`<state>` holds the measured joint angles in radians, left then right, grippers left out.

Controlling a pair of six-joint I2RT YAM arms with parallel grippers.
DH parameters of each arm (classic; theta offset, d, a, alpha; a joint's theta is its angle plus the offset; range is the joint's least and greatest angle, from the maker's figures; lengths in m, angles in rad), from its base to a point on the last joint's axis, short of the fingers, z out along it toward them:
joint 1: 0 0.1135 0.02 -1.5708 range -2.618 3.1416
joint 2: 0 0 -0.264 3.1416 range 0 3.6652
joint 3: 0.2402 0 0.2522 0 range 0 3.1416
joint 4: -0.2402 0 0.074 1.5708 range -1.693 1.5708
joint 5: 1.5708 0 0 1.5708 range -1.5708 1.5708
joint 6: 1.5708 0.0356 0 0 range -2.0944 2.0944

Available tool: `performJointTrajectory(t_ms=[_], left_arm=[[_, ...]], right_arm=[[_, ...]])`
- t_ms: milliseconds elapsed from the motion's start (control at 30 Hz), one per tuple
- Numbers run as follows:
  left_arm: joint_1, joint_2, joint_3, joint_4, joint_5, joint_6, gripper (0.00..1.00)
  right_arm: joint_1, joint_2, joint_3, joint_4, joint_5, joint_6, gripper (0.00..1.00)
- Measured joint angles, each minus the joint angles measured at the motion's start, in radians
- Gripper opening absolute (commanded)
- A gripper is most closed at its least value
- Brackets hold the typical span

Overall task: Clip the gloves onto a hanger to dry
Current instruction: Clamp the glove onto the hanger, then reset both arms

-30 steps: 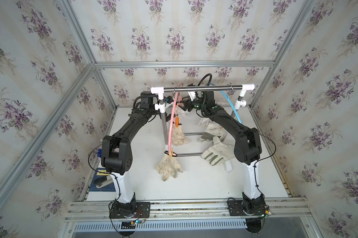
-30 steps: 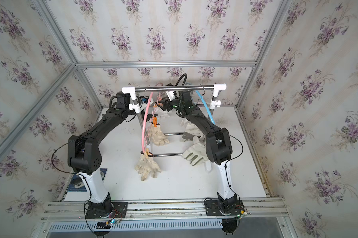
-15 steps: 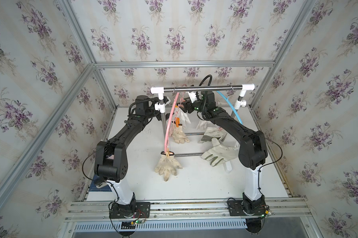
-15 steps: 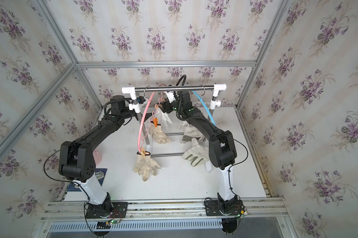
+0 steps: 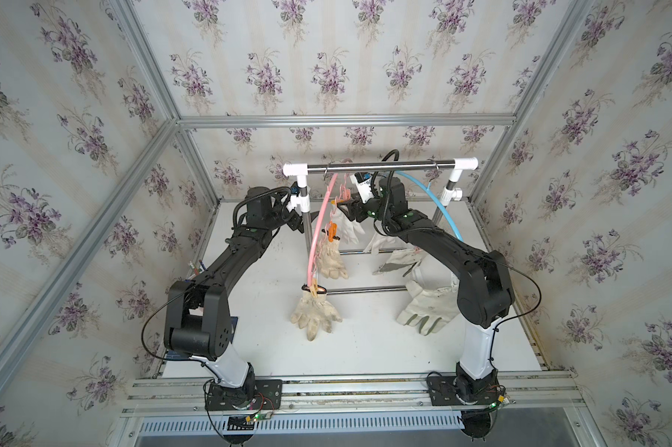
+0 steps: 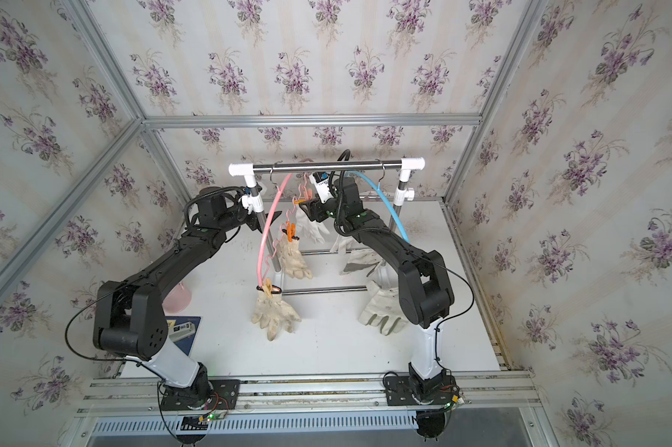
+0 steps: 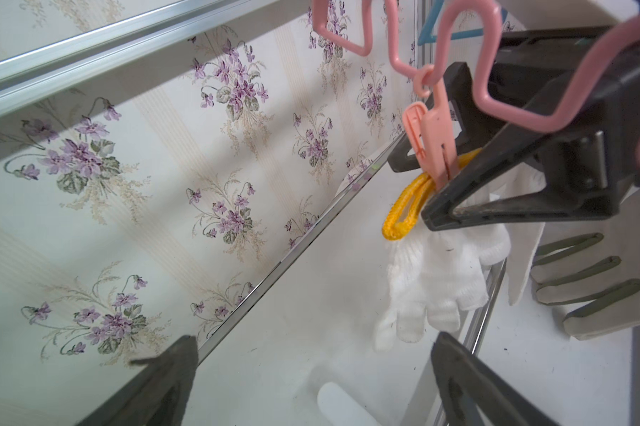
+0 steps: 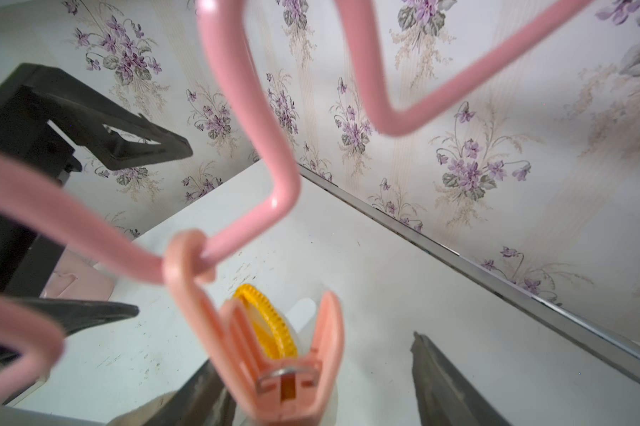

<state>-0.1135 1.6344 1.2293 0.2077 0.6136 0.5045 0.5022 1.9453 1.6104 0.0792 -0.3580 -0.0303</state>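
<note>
Three gloves are clipped on the pink hanger [image 8: 252, 110], and three others hang on a blue one.

The white table carries a rack with a steel rail [image 5: 380, 165], and from it hang the pink hanger and a blue hanger [image 5: 447, 213]. Two canvas gloves [image 5: 427, 311] [image 5: 398, 260] and one whiter glove [image 5: 378, 242] hang from the blue hanger under the right arm. On the pink hanger the lowest dirty glove [image 5: 315, 313] hangs nearest the front, a cream glove [image 5: 331, 260] hangs above it, and a white glove [image 7: 440, 280] is at the top. A pink clip [image 7: 434, 144] bites this one's yellow cuff [image 7: 403, 210]. The right gripper [image 8: 311, 354] has its fingers spread, one on each side of this clip, with a clear gap on one side. The left gripper [image 7: 312, 341] is spread wide, holds nothing, and is just beside the rack post.
</note>
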Motion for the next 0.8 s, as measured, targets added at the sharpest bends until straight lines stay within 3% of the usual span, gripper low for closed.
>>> performJointTrajectory(t_ms=[300,467,800], left_arm=[[0.000,-0.090,-0.086,0.005,-0.100,-0.033,1.00],[0.001,-0.138,-0.139,0.037,-0.155,-0.083,1.00],[0.000,-0.269,-0.240,0.068,-0.224,-0.150,1.00]], right_arm=[[0.033,-0.093,-0.146,0.044,0.021,-0.026,0.74],[0.110,-0.161,-0.235,0.072,0.085,-0.086,0.75],[0.167,-0.253,-0.320,0.072,0.229,-0.140,0.76]])
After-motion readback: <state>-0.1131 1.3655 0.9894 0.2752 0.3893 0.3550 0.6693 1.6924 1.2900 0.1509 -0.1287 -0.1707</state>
